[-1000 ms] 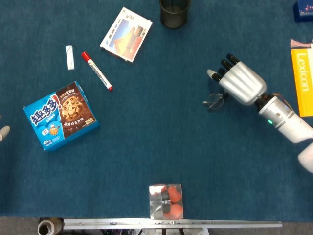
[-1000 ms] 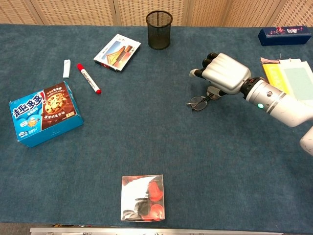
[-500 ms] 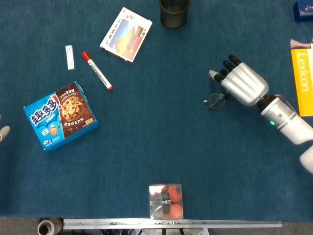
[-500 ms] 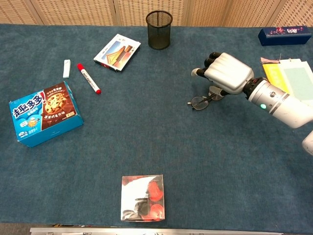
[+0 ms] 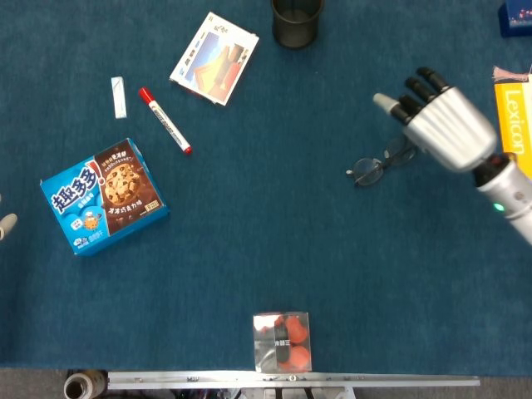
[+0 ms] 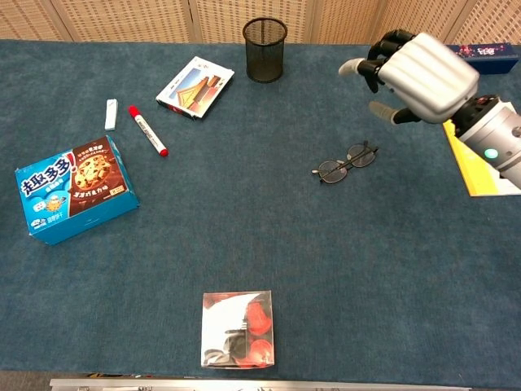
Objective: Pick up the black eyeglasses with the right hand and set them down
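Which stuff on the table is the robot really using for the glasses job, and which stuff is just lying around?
For the job:
- black eyeglasses, lying on the cloth
- right hand, raised above them, holding nothing

Just lying around:
- cookie box
- red marker
- picture card
- mesh cup
- clear box
- yellow book
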Tool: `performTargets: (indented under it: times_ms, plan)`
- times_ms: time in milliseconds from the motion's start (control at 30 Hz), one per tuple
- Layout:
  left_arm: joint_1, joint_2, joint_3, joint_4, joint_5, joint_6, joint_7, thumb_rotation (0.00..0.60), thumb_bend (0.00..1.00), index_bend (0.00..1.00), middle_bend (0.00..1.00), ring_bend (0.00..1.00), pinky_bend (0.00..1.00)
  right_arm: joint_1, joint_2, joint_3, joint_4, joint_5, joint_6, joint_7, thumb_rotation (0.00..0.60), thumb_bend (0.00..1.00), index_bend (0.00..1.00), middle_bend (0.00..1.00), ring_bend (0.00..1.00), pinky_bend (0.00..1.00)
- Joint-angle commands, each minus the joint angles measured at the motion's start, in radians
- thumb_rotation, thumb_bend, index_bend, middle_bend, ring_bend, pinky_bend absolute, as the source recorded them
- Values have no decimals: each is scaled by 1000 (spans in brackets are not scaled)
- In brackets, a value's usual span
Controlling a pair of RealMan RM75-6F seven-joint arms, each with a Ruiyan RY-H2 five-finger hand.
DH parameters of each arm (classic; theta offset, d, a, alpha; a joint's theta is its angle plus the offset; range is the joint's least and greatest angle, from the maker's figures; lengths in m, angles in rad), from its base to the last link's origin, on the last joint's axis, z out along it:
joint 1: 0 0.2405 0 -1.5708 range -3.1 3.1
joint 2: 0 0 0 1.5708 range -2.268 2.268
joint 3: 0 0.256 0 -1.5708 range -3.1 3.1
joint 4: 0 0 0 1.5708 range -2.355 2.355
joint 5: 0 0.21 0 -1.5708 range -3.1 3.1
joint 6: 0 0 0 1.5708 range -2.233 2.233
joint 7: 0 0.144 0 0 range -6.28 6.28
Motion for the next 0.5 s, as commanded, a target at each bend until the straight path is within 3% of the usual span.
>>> performTargets:
  times_ms: [33, 233, 500]
  plan:
    - [0, 0, 0, 0, 0, 0, 0, 600, 60, 603, 366, 296, 457, -66, 179, 42, -262, 27, 96, -87, 600, 282, 282, 582, 325, 276]
    - [0, 0, 0, 0, 0, 0, 0, 600, 60, 601, 367, 298, 458, -157, 352, 62, -532, 79, 149, -174, 600, 203, 282, 567, 319, 276]
    - [0, 0, 0, 0, 0, 0, 0, 600, 60, 590, 367, 299, 458, -287, 473, 53, -704, 183, 166, -196, 600, 148, 282, 529, 297, 276]
